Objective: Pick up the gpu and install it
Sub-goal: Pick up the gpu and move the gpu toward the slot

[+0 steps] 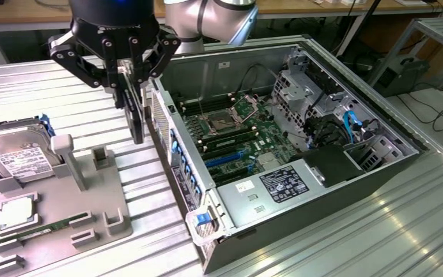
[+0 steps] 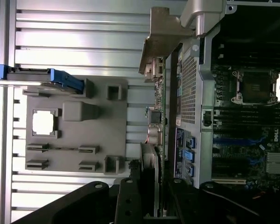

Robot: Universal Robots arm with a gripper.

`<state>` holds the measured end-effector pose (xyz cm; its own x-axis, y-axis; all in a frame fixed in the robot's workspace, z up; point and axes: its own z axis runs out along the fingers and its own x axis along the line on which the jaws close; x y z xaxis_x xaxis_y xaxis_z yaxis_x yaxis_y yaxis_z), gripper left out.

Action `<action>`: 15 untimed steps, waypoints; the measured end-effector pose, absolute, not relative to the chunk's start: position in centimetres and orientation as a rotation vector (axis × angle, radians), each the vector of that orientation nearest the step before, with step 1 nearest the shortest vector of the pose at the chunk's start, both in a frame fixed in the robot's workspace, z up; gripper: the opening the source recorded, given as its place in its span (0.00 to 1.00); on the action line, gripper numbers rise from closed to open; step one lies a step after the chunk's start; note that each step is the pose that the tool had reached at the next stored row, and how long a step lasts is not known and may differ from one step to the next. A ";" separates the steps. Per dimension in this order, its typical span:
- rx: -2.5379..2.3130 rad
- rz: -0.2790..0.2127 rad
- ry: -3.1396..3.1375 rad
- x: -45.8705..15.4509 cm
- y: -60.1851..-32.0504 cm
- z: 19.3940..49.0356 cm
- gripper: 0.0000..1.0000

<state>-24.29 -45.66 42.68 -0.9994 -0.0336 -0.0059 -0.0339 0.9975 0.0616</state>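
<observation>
Above the table (image 1: 52, 92), between tray (image 1: 90, 202) and case (image 1: 375, 173), the gripper (image 1: 131, 86) pinches the gpu (image 1: 136, 124) by its upper edge. The card hangs upright, just beside the case wall.

Bright even light, glare on metal table (image 1: 406, 231) (case (image 1: 322, 225) interior dimmer), soft shadows.

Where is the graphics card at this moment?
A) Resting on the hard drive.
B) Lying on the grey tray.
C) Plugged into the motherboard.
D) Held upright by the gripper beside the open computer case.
D: the gripper clamps the graphics card, which hangs on edge just outside the computer case.
</observation>
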 end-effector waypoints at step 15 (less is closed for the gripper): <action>-0.053 0.097 3.135 -21.8 -45.7 42.7 0.27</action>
<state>-21.78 -45.66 42.67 -0.9994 -0.0337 -0.0059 -0.0340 0.9975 0.0616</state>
